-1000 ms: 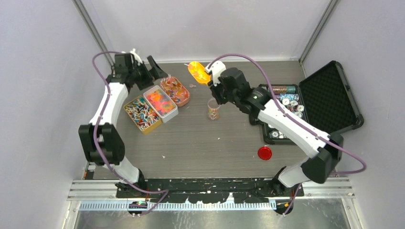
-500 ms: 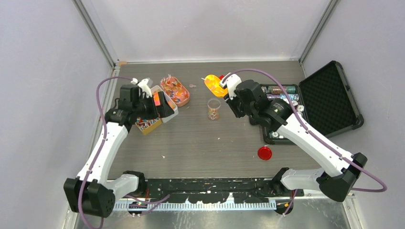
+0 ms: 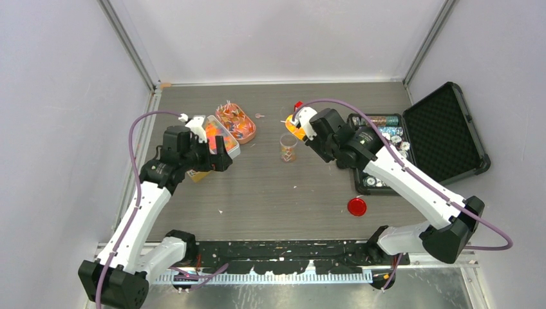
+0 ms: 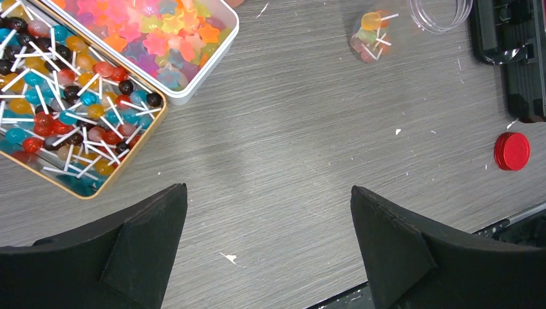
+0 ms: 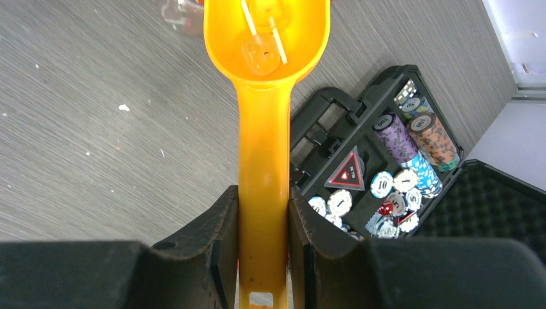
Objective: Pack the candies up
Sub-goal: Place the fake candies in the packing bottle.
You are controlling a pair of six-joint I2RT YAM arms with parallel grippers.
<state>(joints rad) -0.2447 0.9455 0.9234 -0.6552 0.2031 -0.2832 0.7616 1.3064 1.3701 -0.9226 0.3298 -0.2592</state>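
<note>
The candies lie in three tins at the left: an oval orange tin (image 3: pixel 235 122), a white tin of star gummies (image 4: pixel 154 38) and a yellow tin of lollipops (image 4: pixel 71 109). A small clear jar (image 3: pixel 288 148) holds a few candies and also shows in the left wrist view (image 4: pixel 370 38). My right gripper (image 5: pixel 264 193) is shut on the handle of the yellow scoop (image 5: pixel 266 32). The scoop bowl holds a candy or two (image 5: pixel 261 51) and hangs just behind the jar. My left gripper (image 4: pixel 268 193) is open and empty above bare table, near the yellow and white tins.
An open black case (image 3: pixel 444 129) with poker chips (image 5: pixel 386 174) stands at the right, close under my right arm. A red round lid (image 3: pixel 357 206) lies on the table in front of it. The left arm hides part of the white and yellow tins in the top view.
My left gripper has moved from behind the tins to their near side. My right gripper has carried the scoop down and nearer, from the far table towards the jar.
</note>
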